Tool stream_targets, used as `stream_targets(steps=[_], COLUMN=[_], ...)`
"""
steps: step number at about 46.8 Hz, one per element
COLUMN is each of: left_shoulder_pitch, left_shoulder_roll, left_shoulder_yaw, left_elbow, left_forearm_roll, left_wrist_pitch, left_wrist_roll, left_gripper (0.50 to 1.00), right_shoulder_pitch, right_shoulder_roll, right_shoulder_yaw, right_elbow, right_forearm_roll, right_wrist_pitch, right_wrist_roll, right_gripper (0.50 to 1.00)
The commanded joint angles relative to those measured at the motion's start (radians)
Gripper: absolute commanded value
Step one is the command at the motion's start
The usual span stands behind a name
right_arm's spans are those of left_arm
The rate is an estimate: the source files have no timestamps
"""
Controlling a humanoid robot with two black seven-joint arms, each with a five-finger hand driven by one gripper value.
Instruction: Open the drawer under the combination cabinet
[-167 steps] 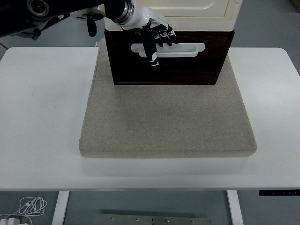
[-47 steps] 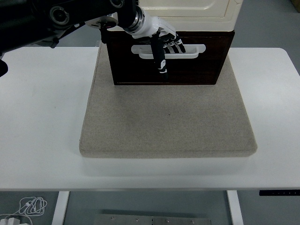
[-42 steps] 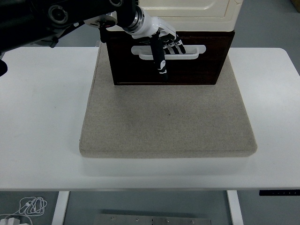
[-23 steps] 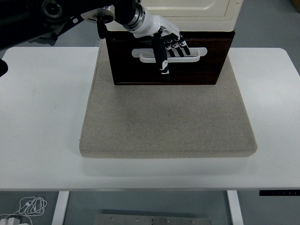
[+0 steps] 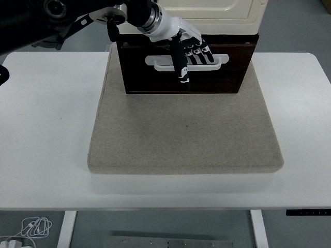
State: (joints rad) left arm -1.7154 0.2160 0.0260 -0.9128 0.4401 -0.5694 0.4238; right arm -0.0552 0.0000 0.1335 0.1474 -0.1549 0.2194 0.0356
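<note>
White desk (image 5: pixel 46 129) under plain grey floor light, a beige felt mat (image 5: pixel 186 139) spread across its middle, and at the far edge of that mat stands the combination cabinet (image 5: pixel 207 10) with its dark wooden drawer (image 5: pixel 227 72) at the bottom. Up there the left hand (image 5: pixel 186 49) has come in from the left side, its fingers (image 5: pixel 199 51) curled down into the slot of the white handle (image 5: pixel 220 59) on the drawer front, while one dark digit hangs straight down over the wood below — hooked on the handle, as far as I can see, rather than squeezing it. The black left arm (image 5: pixel 62 15) runs back off the upper left corner; the right one is nowhere in sight. I'd say the pull is already under way — the drawer front stands out a little from the cabinet above. What comes next calls for a straight draw toward the near edge of the desk, level with the mat, keeping the fingers seated so they don't slip off the lip, and gentle enough that the cabinet doesn't slide along with it.
</note>
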Motion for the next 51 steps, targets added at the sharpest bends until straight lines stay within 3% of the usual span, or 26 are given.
stream_targets(steps=[1,26,51], left_shoulder_pitch=[0.002,0.007,0.007], left_shoulder_roll=[0.003,0.006,0.010], left_shoulder_yaw=[0.000,0.002,0.003], left_elbow=[0.002,0.005,0.000], left_forearm_roll=[0.000,0.002,0.000], left_wrist_pitch=[0.000,0.014,-0.012], left_wrist_roll=[0.001,0.001,0.003], left_gripper=[1.000,1.000,1.000], right_shoulder_pitch=[0.000,0.000,0.000], right_shoulder_roll=[0.000,0.000,0.000], right_shoulder_yaw=[0.000,0.000,0.000], right_elbow=[0.000,0.000,0.000], right_forearm_roll=[0.000,0.000,0.000], right_wrist_pitch=[0.000,0.000,0.000], right_wrist_roll=[0.000,0.000,0.000], right_gripper=[0.926,0.926,0.926])
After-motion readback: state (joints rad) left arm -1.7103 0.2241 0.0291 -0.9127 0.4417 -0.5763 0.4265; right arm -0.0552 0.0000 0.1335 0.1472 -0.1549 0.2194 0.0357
